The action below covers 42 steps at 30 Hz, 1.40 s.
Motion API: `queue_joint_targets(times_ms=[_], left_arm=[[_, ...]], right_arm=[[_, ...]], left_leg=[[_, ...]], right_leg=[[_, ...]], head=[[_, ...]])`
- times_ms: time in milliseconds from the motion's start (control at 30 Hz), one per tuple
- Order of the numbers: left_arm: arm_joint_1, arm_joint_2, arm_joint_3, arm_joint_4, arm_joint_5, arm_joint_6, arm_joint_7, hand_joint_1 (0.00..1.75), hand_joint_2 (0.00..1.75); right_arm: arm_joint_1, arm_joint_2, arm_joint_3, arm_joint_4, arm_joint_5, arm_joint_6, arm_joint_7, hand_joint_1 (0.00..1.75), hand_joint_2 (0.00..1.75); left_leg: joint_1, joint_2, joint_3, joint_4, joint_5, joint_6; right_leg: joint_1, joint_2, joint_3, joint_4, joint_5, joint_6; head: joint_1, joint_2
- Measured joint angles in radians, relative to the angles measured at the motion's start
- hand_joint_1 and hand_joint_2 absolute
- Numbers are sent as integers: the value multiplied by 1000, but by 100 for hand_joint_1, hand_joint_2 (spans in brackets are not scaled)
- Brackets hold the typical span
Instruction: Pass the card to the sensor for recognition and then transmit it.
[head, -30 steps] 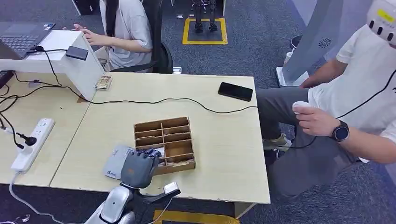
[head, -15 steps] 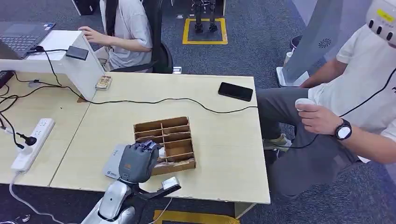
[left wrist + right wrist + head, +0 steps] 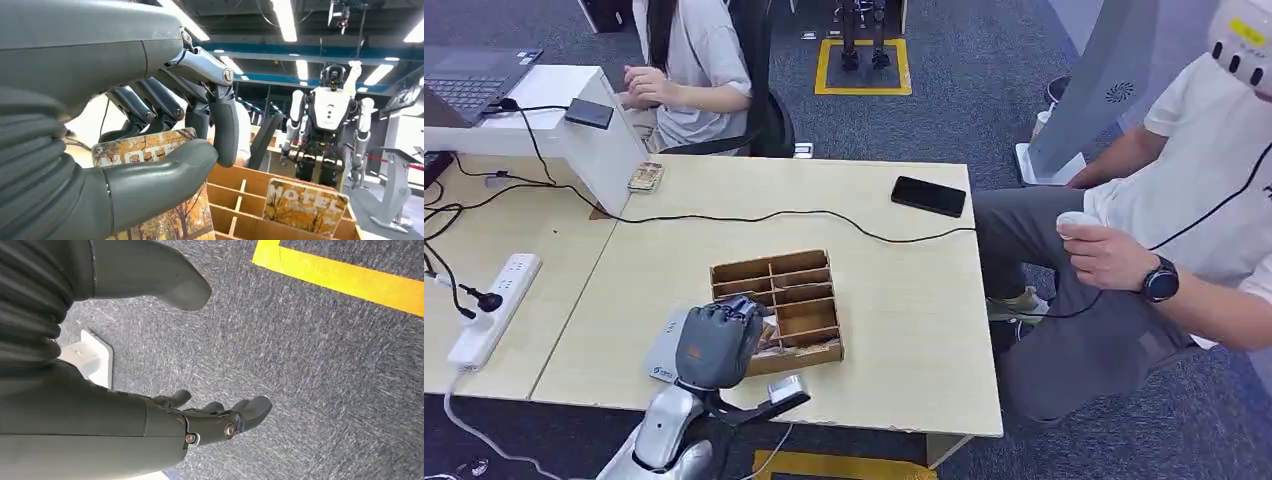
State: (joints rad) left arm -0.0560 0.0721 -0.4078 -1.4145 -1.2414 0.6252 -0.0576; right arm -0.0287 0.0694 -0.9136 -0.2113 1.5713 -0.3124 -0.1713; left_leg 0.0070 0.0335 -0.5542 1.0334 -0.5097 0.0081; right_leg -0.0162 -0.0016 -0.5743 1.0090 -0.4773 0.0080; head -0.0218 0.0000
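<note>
Card [image 3: 165, 220] pinched by left robot hand [image 3: 150, 150], hidden from head view, right robot hand [image 3: 200, 425] empty, fingers apart

Floor [image 3: 984, 90] was grey carpet with a yellow square [image 3: 863, 66]. Light wood desk [image 3: 904, 330]; black chair [image 3: 764, 110]. Ceiling lights [image 3: 287, 20] were on.

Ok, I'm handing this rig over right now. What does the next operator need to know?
Left hand: grips a hotel card between thumb and fingers, over the near-left corner of the wooden box.
Right hand: holds nothing, fingers apart, hanging above the carpet.
Things: a second card stands in a box slot. The grey sensor pad lies on the table just left of the box, beside the left hand.
Done: card grasped.
Left: bring the card to the sensor for reading, then pass it on.
</note>
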Motion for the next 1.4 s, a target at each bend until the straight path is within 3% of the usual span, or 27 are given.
queue_joint_targets(times_ms=[433, 667, 967, 1233, 1400], left_arm=[[-1, 11, 19, -28, 26, 7, -9, 175, 175], [-43, 66, 79, -127, 111, -19, -24, 175, 175], [-108, 146, 194, -211, 135, -54, -24, 175, 175], [-128, 170, 241, -184, 77, -80, 11, 175, 175], [-181, 167, 245, -97, 30, -88, 42, 175, 175]], right_arm=[[0, 5, 0, 0, 0, -3, 0, 0, 175], [1, 5, 0, 0, 0, -5, 2, 0, 175], [1, 5, -1, 0, 0, -6, 2, 0, 175], [0, 5, -1, 0, 0, -6, 2, 0, 175], [-2, 5, 10, 0, 0, -5, 2, 0, 175]], left_leg=[[0, 0, 0, 0, 0, 0], [1, 0, 0, 0, 1, -1], [1, 0, 0, 0, 1, -1], [0, 0, 0, 0, 1, -1], [0, -1, 0, 0, 1, -1]], right_leg=[[0, 0, 0, 0, 0, 0], [0, 0, 0, 0, 0, 0], [0, 0, 0, 0, 0, 0], [0, 0, 0, 0, 0, 0], [0, 0, 0, 0, 0, 0]], head=[[0, 0], [0, 0], [0, 0], [0, 0], [0, 0]])
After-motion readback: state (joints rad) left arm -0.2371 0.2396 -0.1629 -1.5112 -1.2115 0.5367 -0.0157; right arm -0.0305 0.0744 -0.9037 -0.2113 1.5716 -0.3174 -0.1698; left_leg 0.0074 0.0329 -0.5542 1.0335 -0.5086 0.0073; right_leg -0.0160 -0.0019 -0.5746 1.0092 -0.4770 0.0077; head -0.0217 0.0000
